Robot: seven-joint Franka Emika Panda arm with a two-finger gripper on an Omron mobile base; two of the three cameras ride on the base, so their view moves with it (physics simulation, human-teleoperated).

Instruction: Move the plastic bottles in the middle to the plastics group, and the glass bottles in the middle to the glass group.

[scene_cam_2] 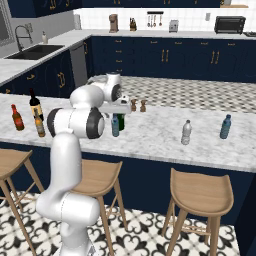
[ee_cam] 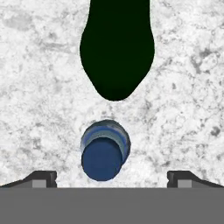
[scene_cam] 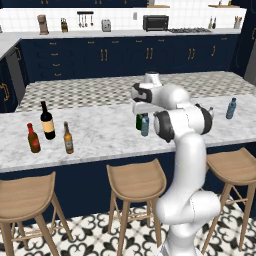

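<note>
Jaws stand spread wide, nothing between them; the gripper (ee_cam: pixel 112 177) hangs directly above the small blue-grey plastic bottle (ee_cam: pixel 105 156), whose blue cap sits between the two finger tips (ee_cam: pixel 43 178) as seen from the hand.

Count of bottles on the marble counter (scene_cam: pixel 105 137), left to right from the left base view: seven in all.
- Glass group, far left: one small red-brown bottle (scene_cam: pixel 33 138) and one black wine bottle (scene_cam: pixel 47 121) with dark cap and cream label, near each other but apart.
- Just right of them: one amber beer bottle (scene_cam: pixel 68 138), upright, closer to the glass group than to the middle.
- Middle: one dark green wine bottle (scene_cam: pixel 139 121) and the blue-grey plastic bottle, just beside each other, partly hidden by the arm. Whether they touch cannot be told.
- Plastics group, right: one pale grey clear bottle (scene_cam_2: pixel 186 132) and one bright blue dark-capped bottle (scene_cam_2: pixel 226 127), apart.

Two small brown shakers (scene_cam_2: pixel 138 105) stand at the counter's far edge.

Three wooden stools (scene_cam: pixel 136 183) line the near side of the counter. Floor is patterned tile. Navy cabinets (scene_cam: pixel 125 57) run along the far wall, with a toaster oven (scene_cam: pixel 155 22) on top. A sink (scene_cam_2: pixel 35 51) sits at the left in the right base view.
</note>
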